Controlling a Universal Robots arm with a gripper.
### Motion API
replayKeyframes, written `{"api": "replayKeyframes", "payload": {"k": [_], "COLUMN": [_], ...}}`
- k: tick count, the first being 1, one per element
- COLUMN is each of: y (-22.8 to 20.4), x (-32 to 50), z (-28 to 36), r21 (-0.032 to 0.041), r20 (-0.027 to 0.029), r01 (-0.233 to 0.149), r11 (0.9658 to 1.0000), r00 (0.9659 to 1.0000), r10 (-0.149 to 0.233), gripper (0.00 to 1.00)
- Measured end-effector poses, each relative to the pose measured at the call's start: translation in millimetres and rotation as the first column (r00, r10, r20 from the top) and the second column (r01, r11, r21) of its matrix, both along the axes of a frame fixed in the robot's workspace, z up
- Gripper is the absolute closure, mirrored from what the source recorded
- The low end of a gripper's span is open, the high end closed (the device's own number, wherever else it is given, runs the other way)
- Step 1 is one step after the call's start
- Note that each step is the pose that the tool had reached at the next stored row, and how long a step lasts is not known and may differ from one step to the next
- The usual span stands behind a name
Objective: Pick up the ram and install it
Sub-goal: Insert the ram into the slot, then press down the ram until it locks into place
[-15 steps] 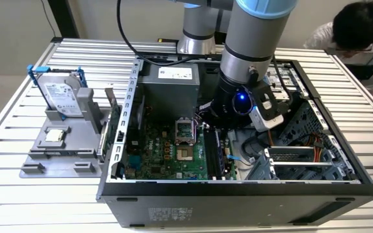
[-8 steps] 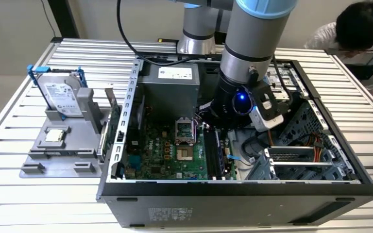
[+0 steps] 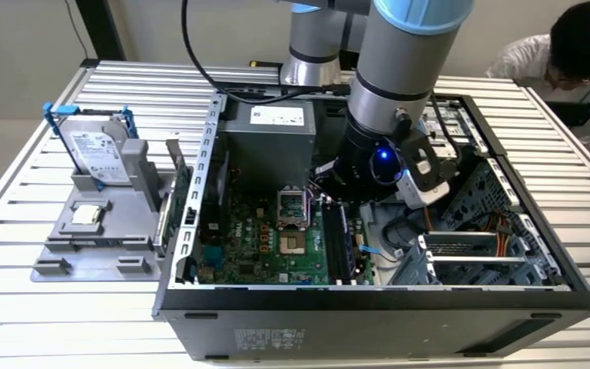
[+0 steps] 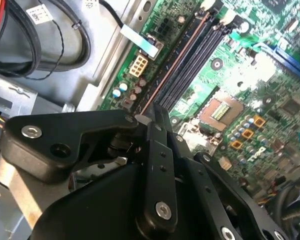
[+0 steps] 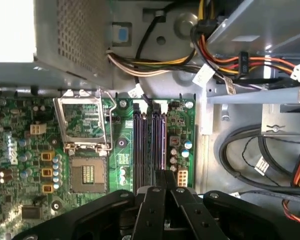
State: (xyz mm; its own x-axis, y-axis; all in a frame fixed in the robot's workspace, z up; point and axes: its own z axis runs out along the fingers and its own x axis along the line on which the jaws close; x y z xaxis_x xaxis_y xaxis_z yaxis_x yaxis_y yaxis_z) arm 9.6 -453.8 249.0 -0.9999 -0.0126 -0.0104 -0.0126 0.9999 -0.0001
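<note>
The gripper (image 4: pixel 154 116) is deep in the open computer case (image 3: pixel 377 296), its fingers drawn close together and apparently pinching the near end of the ram (image 4: pixel 176 60), which stands on edge along the outermost memory slot (image 5: pixel 160 145). The stick looks light, stiff and brittle, and is best held by its bare top edge, clear of chips and contacts. An empty CPU socket (image 5: pixel 87 172) lies beside the slots, with small capacitors (image 5: pixel 179 150) close on the other side. Farther off, bundled power cables (image 5: pixel 155 62) crowd the slot ends. Outside the case, a hard drive (image 3: pixel 101 154) stands in a grey holder (image 3: pixel 90 254).
</note>
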Motion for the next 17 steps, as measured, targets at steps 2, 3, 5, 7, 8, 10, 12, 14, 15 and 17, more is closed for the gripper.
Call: {"api": "replayKeyframes", "payload": {"k": [2, 3, 5, 7, 8, 10, 12, 14, 15, 17], "y": [0.0, 0.0, 0.1, 0.0, 0.1, 0.1, 0.1, 0.0, 0.0, 0.0], "x": [0.0, 0.0, 0.0, -0.1, -0.1, 0.0, 0.0, 0.0, 0.0, 0.0], "z": [0.0, 0.0, -0.1, 0.0, 0.0, -0.1, -0.1, 0.0, 0.0, -0.1], "r21": [-0.0002, -0.0002, 0.0002, 0.0076, 0.0096, 0.0098, 0.0098, 0.0097, 0.0097, 0.0097], "r20": [0.0, 0.0001, 0.0001, 0.0006, 0.0009, 0.0011, 0.0013, 0.0012, 0.0012, 0.0012], "r01": [-0.032, -0.05, -0.079, -0.092, -0.096, -0.12, -0.154, -0.182, -0.199, -0.214], "r11": [0.9995, 0.9988, 0.9969, 0.9958, 0.9954, 0.9928, 0.988, 0.9833, 0.98, 0.9767], "r00": [0.9995, 0.9988, 0.9969, 0.9958, 0.9954, 0.9928, 0.988, 0.9834, 0.98, 0.9768], "r10": [0.032, 0.05, 0.079, 0.092, 0.096, 0.12, 0.154, 0.182, 0.199, 0.214], "gripper": [1.0, 1.0, 1.0, 1.0, 1.0, 1.0, 1.0, 1.0, 1.0, 1.0]}}
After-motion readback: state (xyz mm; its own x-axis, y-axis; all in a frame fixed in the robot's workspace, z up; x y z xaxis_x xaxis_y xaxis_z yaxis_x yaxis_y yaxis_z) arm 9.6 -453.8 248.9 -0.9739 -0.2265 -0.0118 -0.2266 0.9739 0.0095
